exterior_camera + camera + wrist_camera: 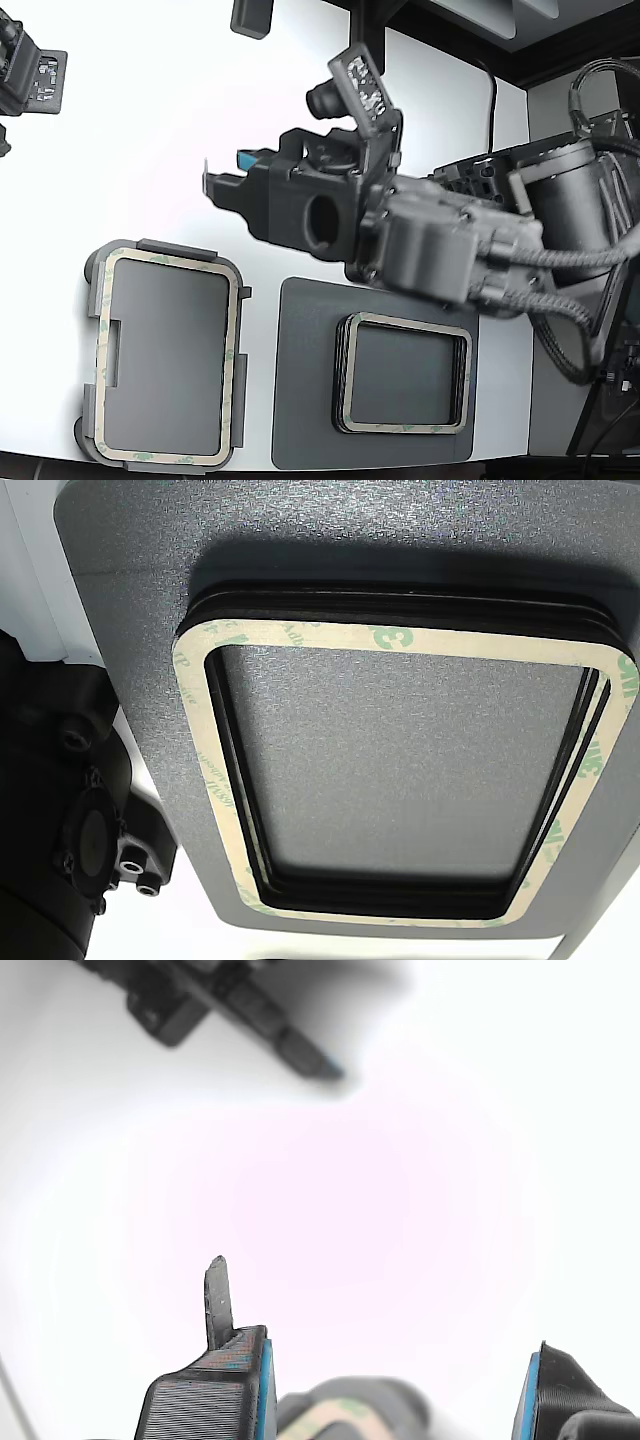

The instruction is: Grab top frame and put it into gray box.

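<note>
A thin cream-beige frame (236, 360) lies flat inside the light gray box (176, 247) at the exterior view's lower left. My gripper (225, 172) hangs above the white table, up and to the right of the box. Its jaws stand apart with nothing between them. In the wrist view the gripper (390, 1385) is open over white table, with a blurred gray and cream shape (345, 1412) low between the fingers. A thick dark-edged stack of like frames (405, 325) sits to the right of the box; it also shows close up in the other view (400, 640).
The stack rests on a darker gray flat mat (300, 400), also in the other view (130, 540). Dark hardware stands at the exterior view's top left (30, 70) and top middle (250, 15). The table's front edge runs just below the box and the mat.
</note>
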### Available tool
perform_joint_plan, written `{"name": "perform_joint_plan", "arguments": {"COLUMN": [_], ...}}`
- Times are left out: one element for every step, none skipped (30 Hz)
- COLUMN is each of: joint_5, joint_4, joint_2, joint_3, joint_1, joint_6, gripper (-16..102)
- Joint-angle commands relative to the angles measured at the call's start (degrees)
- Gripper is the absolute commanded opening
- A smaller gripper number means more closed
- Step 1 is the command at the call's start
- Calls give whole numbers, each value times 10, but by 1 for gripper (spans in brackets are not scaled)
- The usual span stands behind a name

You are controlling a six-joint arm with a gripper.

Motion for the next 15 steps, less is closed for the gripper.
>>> {"name": "perform_joint_plan", "arguments": {"joint_5": [-83, -111, -138, -167, -193, -214, -232, -250, -261, -268, -272, -274, -275, -274, -274], "joint_4": [-84, -100, -112, -122, -130, -137, -143, -148, -151, -158, -164, -167, -170, -171, -170], "joint_2": [176, 216, 254, 289, 320, 351, 376, 398, 418, 439, 458, 475, 494, 516, 533], "joint_3": [157, 200, 240, 274, 307, 337, 364, 385, 407, 429, 449, 467, 485, 504, 518], "joint_1": [-68, -91, -114, -138, -161, -181, -200, -216, -230, -239, -245, -249, -251, -251, -252], "joint_6": [-306, -345, -373, -404, -437, -458, -472, -491, -508, -513, -519, -530, -531, -533, -544], "gripper": [100, 100, 100, 100, 100, 100, 100, 100, 100, 100, 100, 100, 100, 100, 100]}}
